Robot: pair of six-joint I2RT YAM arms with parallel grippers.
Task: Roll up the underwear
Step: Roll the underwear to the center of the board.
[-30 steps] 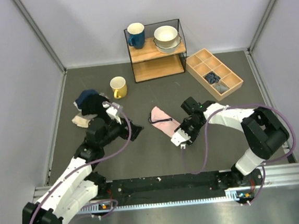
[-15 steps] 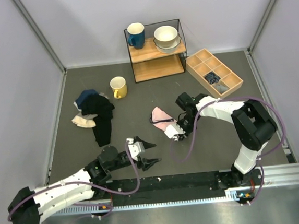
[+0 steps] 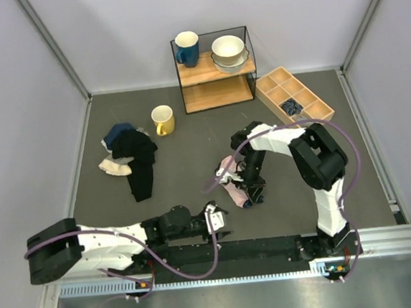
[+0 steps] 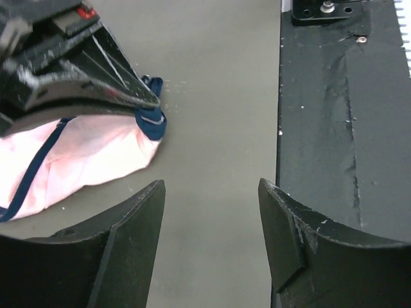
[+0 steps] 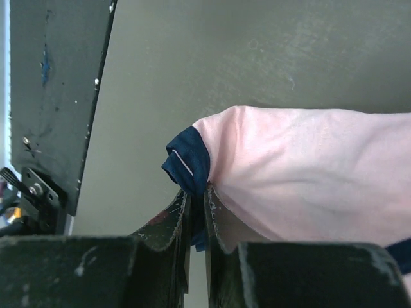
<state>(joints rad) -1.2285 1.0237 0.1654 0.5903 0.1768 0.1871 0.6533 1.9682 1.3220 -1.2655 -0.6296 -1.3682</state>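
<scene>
The underwear (image 3: 229, 173) is a small light-pink garment with navy edging, lying mid-table. It fills the right wrist view (image 5: 308, 173) and shows at the left of the left wrist view (image 4: 70, 160). My right gripper (image 3: 244, 196) is shut on its navy-edged near corner (image 5: 189, 163), with the jaws pinched on the fabric. My left gripper (image 3: 221, 223) lies low near the table's front edge, a little in front of the underwear. It is open and empty, with bare mat between its fingers (image 4: 128, 244).
A pile of black garments (image 3: 135, 154) and a small beige cloth (image 3: 113, 166) lie at the left. A yellow mug (image 3: 162, 119) stands behind them. A shelf (image 3: 214, 70) with a blue mug and bowls, and a wooden divided tray (image 3: 294, 101), stand at the back.
My left arm has swung from the black pile down to the front edge, now pointing at the underwear. My right gripper has pulled the underwear's near end, dragging the whole garment toward the front.
</scene>
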